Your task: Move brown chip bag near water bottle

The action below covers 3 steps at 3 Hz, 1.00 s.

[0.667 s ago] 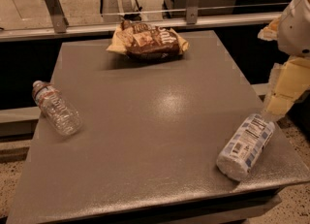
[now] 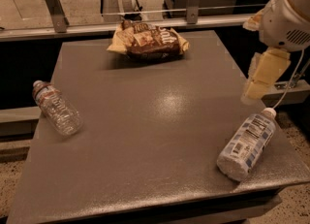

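Grey table (image 2: 145,140), brown chip bag (image 2: 147,41) lying at far edge middle, water bottle (image 2: 57,107) on its side at left edge, well apart, white-and-blue labelled bottle (image 2: 246,144) lying near right front corner, gripper (image 2: 261,77) hanging off right side, empty, open or closed can't tell.

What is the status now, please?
Gripper hangs at right edge of table, near white-and-blue labelled bottle. Brown chip bag at far edge, not grasped. Water bottle at left edge; nothing between them.
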### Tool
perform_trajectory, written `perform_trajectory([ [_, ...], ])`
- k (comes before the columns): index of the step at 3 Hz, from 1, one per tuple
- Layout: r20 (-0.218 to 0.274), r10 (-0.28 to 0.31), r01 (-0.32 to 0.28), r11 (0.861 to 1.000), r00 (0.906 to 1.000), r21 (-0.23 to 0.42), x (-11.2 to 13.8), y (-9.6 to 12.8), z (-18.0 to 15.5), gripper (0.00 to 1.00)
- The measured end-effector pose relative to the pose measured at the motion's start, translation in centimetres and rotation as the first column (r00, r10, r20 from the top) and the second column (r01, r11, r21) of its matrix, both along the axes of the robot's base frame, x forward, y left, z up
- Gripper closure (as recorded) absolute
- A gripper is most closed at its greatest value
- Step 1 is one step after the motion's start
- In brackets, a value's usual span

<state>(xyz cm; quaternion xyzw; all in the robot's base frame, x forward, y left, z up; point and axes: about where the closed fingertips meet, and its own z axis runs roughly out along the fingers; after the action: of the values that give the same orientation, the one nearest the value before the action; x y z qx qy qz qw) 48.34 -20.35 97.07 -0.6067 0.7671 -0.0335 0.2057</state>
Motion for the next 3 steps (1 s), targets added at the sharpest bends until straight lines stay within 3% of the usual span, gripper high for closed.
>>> perform_trajectory([
  [1,0.071,0.035,-0.041,0.995,0.9969,0.089,6.3,2.9,-0.7,0.00],
  [2,0.140,0.073,-0.097,0.979,0.9875,0.176,11.2,6.7,-1.9,0.00],
  [3,0.226,0.090,-0.153,0.949,0.9700,0.277,17.7,10.7,-3.0,0.00],
])
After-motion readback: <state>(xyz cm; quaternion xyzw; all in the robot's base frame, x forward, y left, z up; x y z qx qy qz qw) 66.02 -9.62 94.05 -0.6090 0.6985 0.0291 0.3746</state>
